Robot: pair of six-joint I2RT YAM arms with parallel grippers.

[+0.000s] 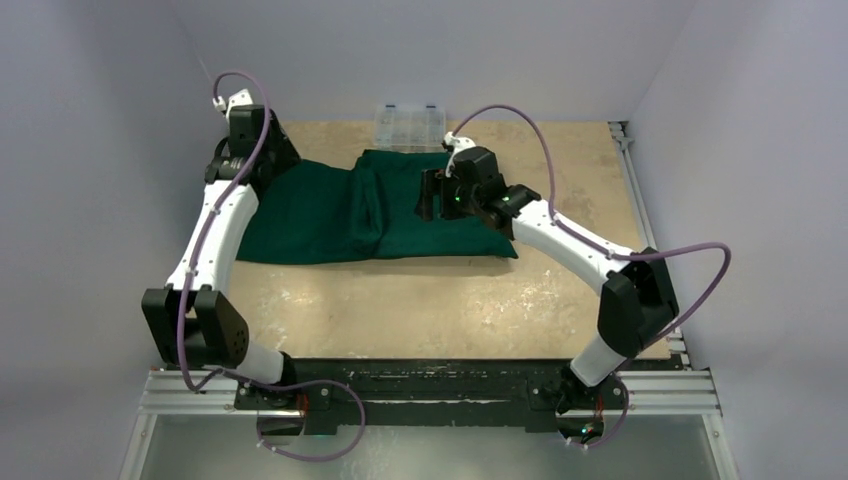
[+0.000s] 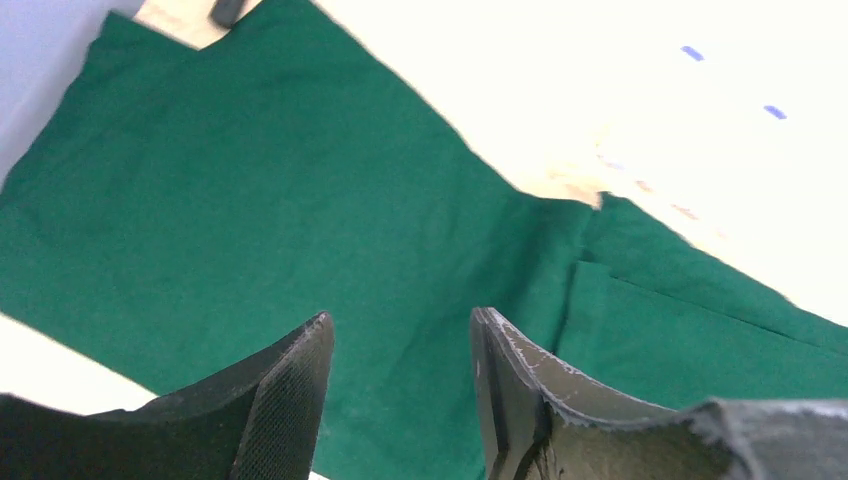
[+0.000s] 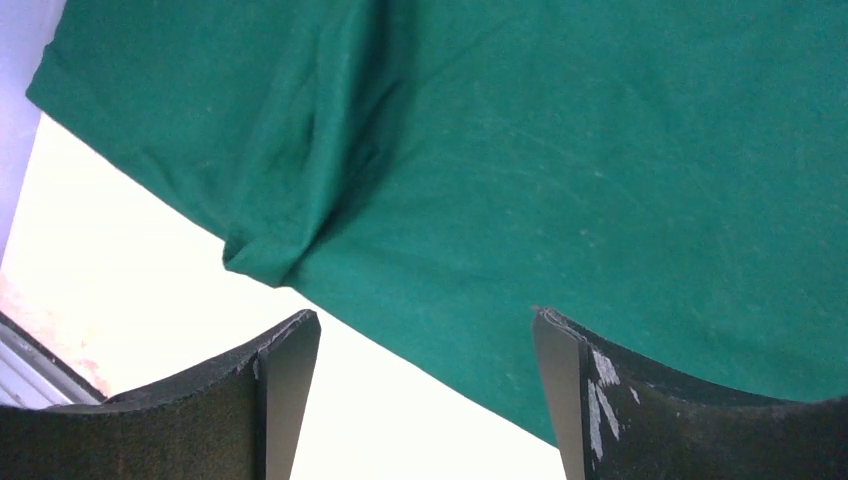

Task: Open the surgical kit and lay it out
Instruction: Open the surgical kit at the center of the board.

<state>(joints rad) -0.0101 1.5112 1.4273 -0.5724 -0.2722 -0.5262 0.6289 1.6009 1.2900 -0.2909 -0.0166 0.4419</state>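
Unwrapping stage of the kit. The green wrap (image 1: 330,225) lies on the far half of the table (image 1: 450,300), left of centre. Its left flap (image 1: 290,215) is already spread flat toward the left wall, while the right part (image 1: 395,225) is also mostly flat, with a ridge of folds between the two. The left end effector (image 2: 400,335) hangs over the far-left area of the spread flap, its fingers parted with nothing between them. The right end effector (image 3: 425,325) hangs over the right side of the wrap near a rumpled edge (image 3: 265,255), spread wide and also empty. The step in hand is judged to be the opening of the remaining folds. The next move would call for pinching a free cloth edge and drawing it rightward or nearward. Containers: the wrap lies mostly flat, and no tray, instrument or gauze packet shows. A clear box (image 1: 408,128) stands at the far table edge, just beyond the wrap. Its compartments are visible, but their contents are too small to tell.
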